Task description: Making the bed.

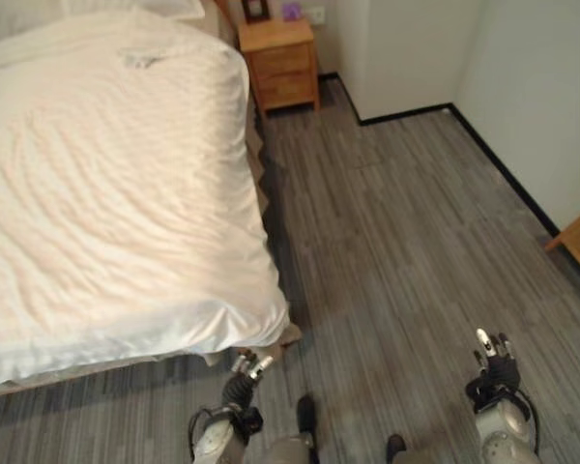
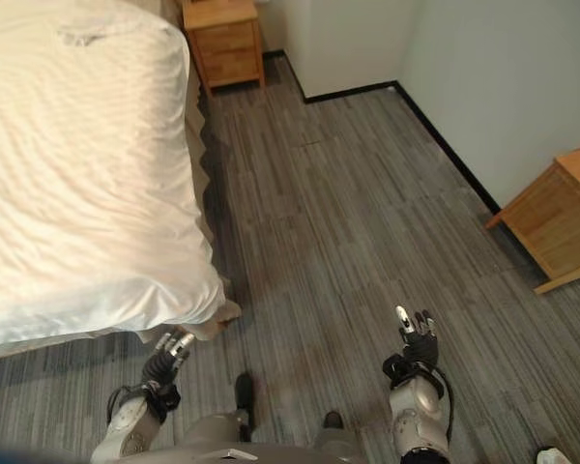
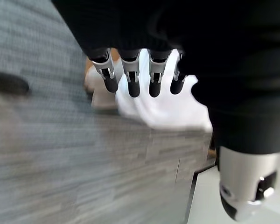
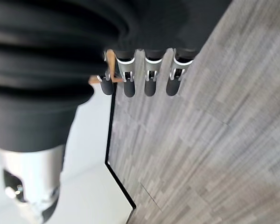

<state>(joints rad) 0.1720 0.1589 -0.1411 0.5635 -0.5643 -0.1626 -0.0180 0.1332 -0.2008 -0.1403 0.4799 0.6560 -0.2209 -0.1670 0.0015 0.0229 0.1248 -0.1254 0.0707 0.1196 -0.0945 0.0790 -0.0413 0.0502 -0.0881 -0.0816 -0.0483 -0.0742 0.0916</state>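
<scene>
The bed (image 1: 106,193) is the largest thing here, a long rectangular block taking up the robot's left side of the room, its long axis running away from the robot toward the far wall. A white duvet (image 1: 126,242) covers it, soft and slightly glossy, rippled with fine diagonal creases; its near corner is rounded and hangs over the edge of the mattress, where a strip of tan bed base (image 1: 288,334) shows beneath. At the far end a white pillow (image 1: 164,8) lies against the head of the bed.

The floor (image 1: 406,232) is laid in grey wood-grain planks, matte and streaky, edged by a black skirting line along the white walls (image 1: 532,87).

A light wooden nightstand (image 1: 280,60) with drawer fronts stands just beside the bed's far corner. Another piece of light wooden furniture (image 2: 561,217), boxy, sits by the wall on the robot's right.

The left hand (image 1: 251,367) hangs low, near the duvet's near corner but apart from it; in its wrist view the fingers (image 3: 130,81) are straight and spread, holding nothing, with white cloth showing past them. The right hand (image 2: 416,333) hovers over bare floor well apart from the bed, its fingers (image 4: 149,81) likewise extended and empty.
</scene>
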